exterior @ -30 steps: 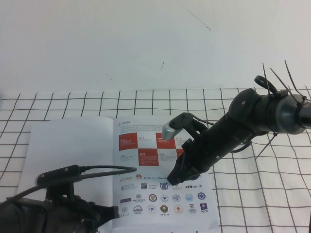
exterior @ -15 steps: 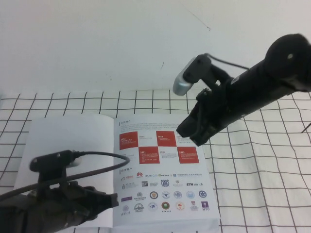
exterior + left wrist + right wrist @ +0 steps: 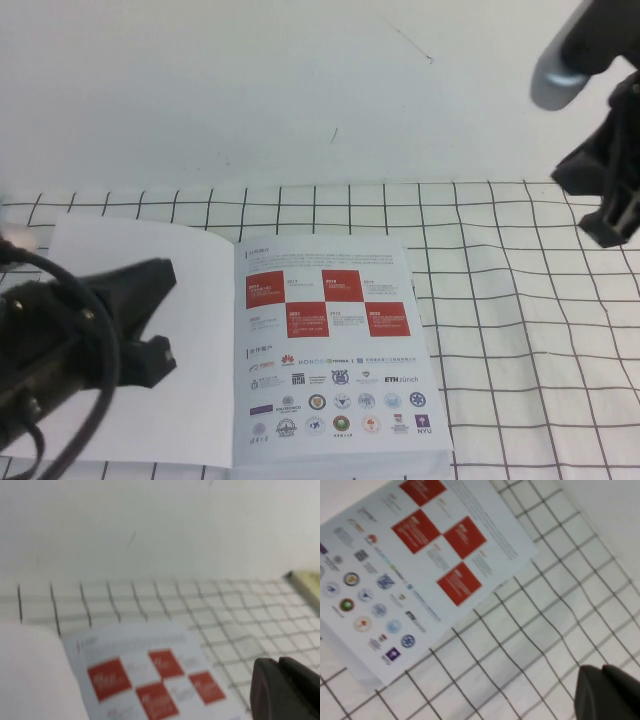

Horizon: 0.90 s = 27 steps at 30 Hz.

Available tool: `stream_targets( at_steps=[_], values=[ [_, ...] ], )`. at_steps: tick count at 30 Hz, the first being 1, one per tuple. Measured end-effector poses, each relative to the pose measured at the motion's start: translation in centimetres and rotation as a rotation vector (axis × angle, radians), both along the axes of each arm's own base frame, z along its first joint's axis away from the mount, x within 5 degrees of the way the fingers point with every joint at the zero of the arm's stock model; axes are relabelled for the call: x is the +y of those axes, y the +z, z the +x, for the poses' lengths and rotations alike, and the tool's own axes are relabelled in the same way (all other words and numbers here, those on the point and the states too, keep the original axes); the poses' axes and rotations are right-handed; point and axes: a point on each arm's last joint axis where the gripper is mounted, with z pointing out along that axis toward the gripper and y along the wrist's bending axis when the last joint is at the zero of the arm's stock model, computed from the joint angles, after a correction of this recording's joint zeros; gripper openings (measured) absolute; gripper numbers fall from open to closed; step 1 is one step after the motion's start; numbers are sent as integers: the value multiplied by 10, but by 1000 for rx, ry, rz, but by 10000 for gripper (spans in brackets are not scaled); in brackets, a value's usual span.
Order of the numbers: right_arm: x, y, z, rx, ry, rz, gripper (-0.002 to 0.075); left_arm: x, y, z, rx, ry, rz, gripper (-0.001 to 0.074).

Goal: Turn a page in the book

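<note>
**Booklet lies open, both arms clear**

With the book (image 3: 290, 350) spread flat on the checked cloth (image 3: 520, 330), the page (image 3: 140, 350) rests blank side up at nine o'clock. It looks thin, glossy and slippery; the free outer edge is where to take it. Right gripper (image 3: 615, 195) hangs at two o'clock, jaws together. Left gripper (image 3: 150, 320) hovers over the leaf; its jaws are shut.
</note>
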Motion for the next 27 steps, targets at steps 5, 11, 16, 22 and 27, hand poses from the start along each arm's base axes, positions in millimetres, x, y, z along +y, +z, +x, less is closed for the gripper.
stream_targets(
  at_steps=[5, 11, 16, 22, 27],
  values=[
    [-30, 15, -30, -91, -130, -64, 0, 6, 50, -11, -218, -16, -6, -2],
    [-60, 4, -73, -141, -251, -61, 0, 7, 80, -15, -335, -28, -4, -2],
    [-77, -17, -105, -198, -301, -5, 0, 6, 81, -16, -364, -46, 36, -2],
    [-95, -57, -144, -257, -328, 80, 0, 6, 81, -16, -371, -50, 47, -2],
    [-108, -84, -166, -310, -377, 129, 0, 6, 81, -16, -387, -53, 73, -2]
  ],
)
